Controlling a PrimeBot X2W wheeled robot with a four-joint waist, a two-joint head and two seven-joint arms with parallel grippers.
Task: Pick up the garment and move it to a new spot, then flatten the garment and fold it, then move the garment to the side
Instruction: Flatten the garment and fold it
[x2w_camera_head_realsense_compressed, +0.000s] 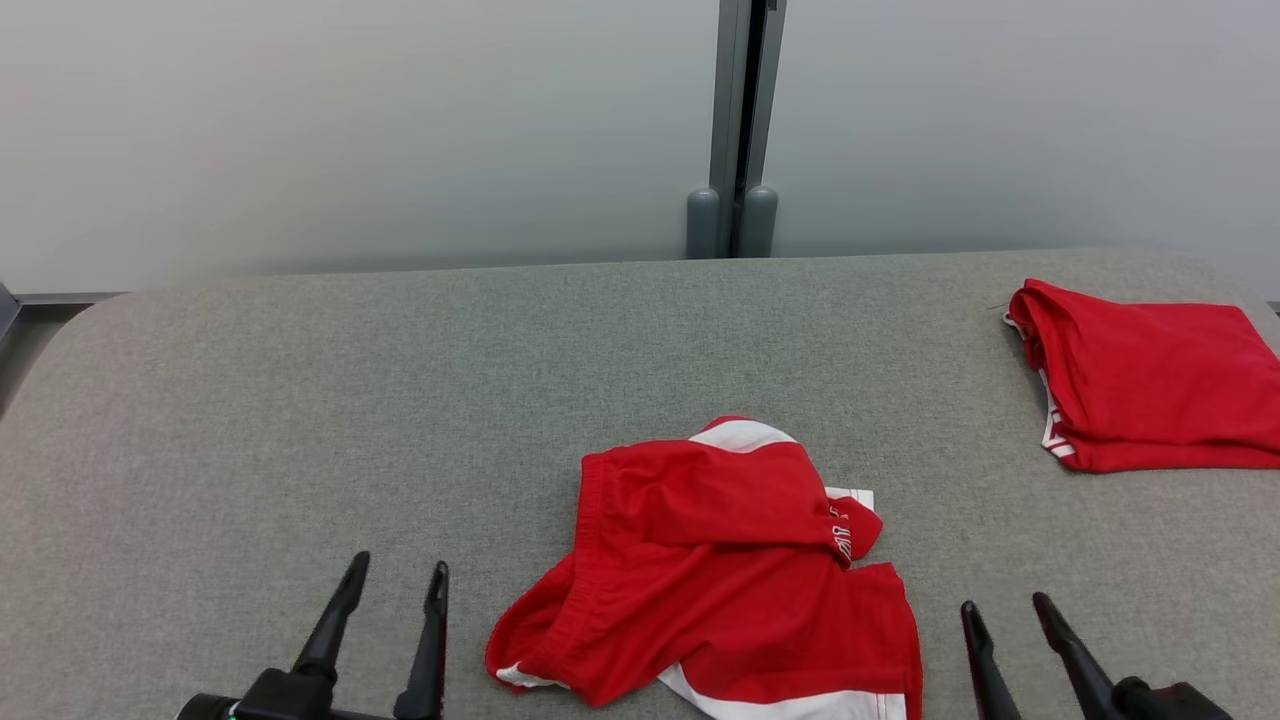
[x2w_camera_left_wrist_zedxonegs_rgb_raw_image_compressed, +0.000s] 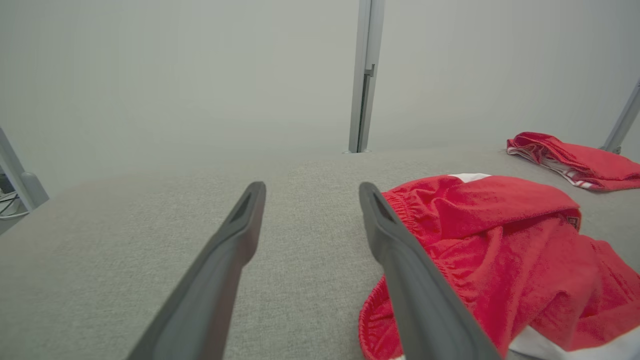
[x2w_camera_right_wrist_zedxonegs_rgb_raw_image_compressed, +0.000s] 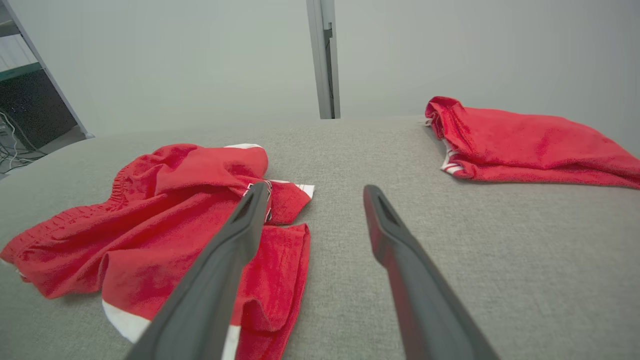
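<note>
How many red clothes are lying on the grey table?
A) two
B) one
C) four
A: a crumpled red garment lies near the middle of the grey table, and a second, flatter red garment lies apart from it at the far right.

the crumpled garment is cut off by the bottom edge of the head view, and the folded garment is clipped at the right edge. the print on the little label can't be made out, way too small. in the left wrist view some cloth is hidden behind a finger of the left gripper.
</note>
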